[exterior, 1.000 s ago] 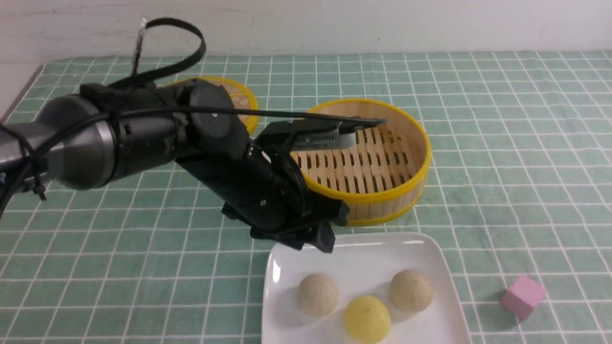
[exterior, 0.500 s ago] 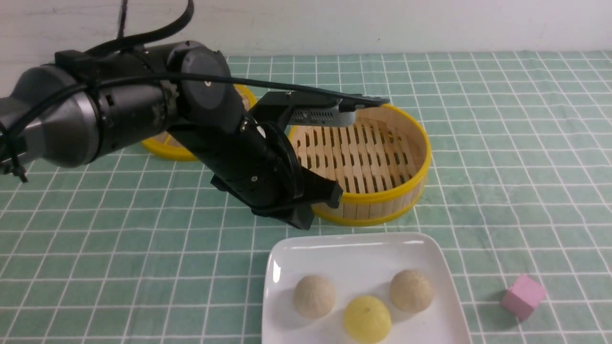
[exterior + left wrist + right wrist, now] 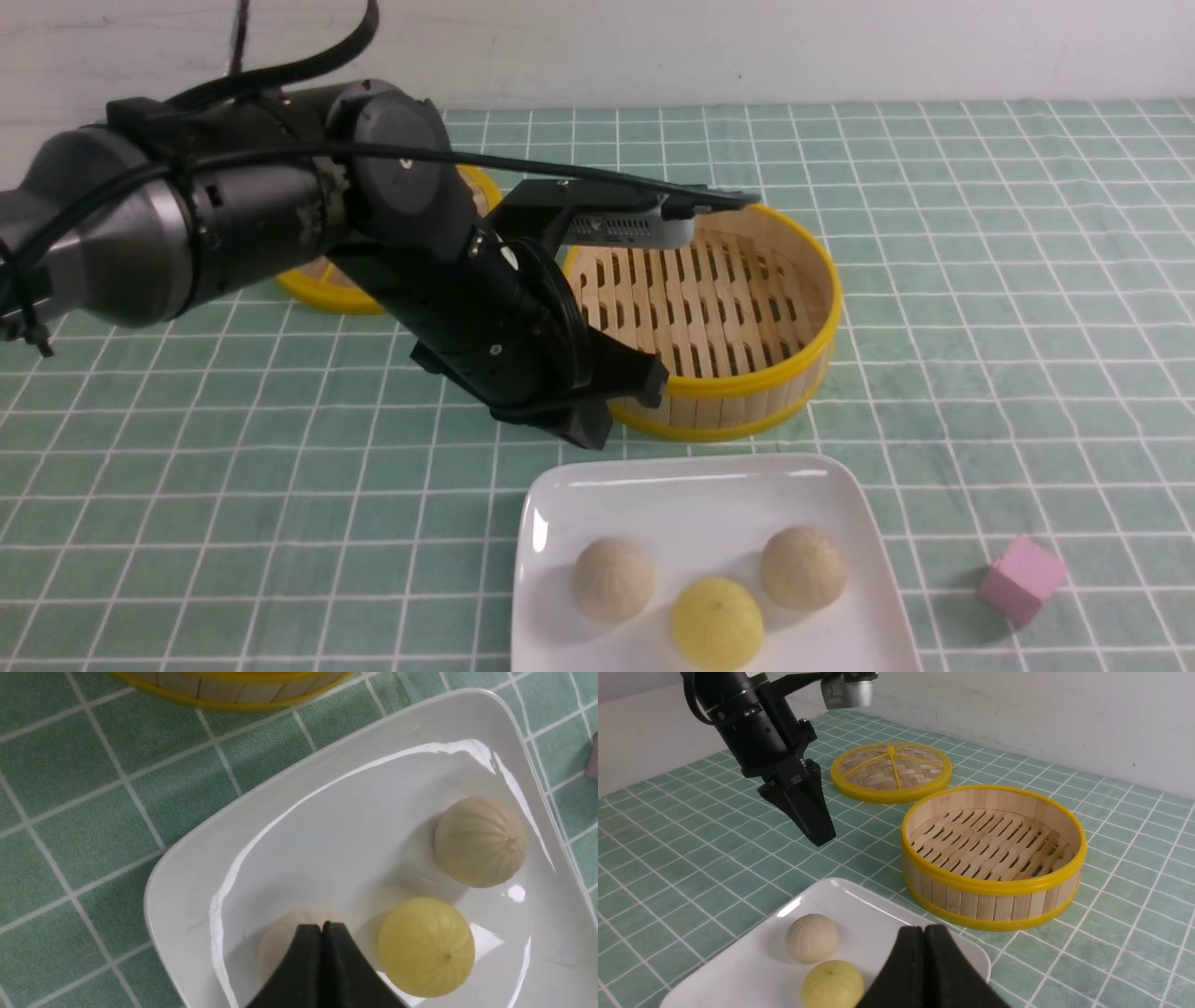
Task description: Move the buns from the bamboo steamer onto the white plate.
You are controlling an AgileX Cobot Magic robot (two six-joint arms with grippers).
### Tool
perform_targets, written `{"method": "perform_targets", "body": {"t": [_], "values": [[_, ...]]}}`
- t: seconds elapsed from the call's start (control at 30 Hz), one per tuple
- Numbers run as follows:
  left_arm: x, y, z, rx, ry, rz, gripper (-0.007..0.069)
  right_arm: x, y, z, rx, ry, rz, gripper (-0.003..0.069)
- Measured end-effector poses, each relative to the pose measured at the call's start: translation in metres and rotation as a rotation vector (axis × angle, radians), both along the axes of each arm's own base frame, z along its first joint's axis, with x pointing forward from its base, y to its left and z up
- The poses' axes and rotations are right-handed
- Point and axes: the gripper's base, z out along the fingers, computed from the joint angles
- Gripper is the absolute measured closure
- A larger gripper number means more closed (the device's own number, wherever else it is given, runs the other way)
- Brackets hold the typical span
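Three buns (image 3: 716, 623) lie on the plate (image 3: 691, 509), steamer (image 3: 747, 403) behind it, lid (image 3: 322, 294) farther left

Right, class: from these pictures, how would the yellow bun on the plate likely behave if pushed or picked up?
The yellow bun is a small round dome, so it probably rolls or wobbles if nudged. The plate looks glossy, so it may also slide, though the raised rim should stop it. Its matte, faintly ribbed skin likely gives decent grip.

Front view: pink cube (image 3: 1020, 579) 4 o'clock on green checked desk cloth (image 3: 980, 233); woven lid (image 3: 891, 767) 10 o'clock; 1 tan bun (image 3: 803, 567) 5 o'clock.
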Motion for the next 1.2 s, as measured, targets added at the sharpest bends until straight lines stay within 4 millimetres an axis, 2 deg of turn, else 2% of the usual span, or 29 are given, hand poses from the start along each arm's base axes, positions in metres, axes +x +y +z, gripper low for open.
{"method": "perform_targets", "body": {"t": [0.5, 0.6, 0.77, 0.8, 0.83, 0.9, 1.07, 1.13, 1.17, 1.2], "values": [[0.000, 0.000, 0.000, 0.002, 0.005, 0.000, 0.0613, -0.002, -0.002, 0.000, 0.008, -0.012, -0.001, 0.0659], [0.000, 0.000, 0.000, 0.003, 0.004, 0.000, 0.0612, -0.002, -0.006, -0.009, 0.018, -0.027, -0.066, 0.0657], [-0.001, 0.001, 0.000, 0.008, 0.007, -0.003, 0.0609, -0.001, -0.018, -0.046, 0.009, -0.015, -0.280, 0.0655], [-0.001, 0.001, 0.000, 0.008, 0.007, -0.003, 0.0609, -0.001, -0.018, -0.046, 0.009, -0.015, -0.280, 0.0655], [-0.001, 0.001, 0.000, 0.009, 0.006, -0.004, 0.0609, 0.000, -0.022, -0.061, 0.001, -0.003, -0.348, 0.0654], [-0.002, 0.002, 0.003, 0.012, -0.003, -0.007, 0.0613, 0.000, -0.025, -0.077, -0.009, 0.016, -0.412, 0.0653], [-0.012, 0.012, 0.027, 0.024, -0.079, -0.026, 0.0614, 0.003, -0.031, -0.115, -0.043, 0.096, -0.531, 0.0646], [-0.017, 0.017, 0.037, 0.027, -0.108, -0.032, 0.0614, 0.003, -0.032, -0.121, -0.051, 0.117, -0.549, 0.0645], [-0.024, 0.024, 0.049, 0.041, -0.144, -0.042, 0.0614, 0.004, -0.033, -0.127, -0.061, 0.128, -0.575, 0.0644], [-0.025, 0.024, 0.051, 0.043, -0.148, -0.043, 0.0614, 0.004, -0.034, -0.127, -0.062, 0.128, -0.577, 0.0643]]}}
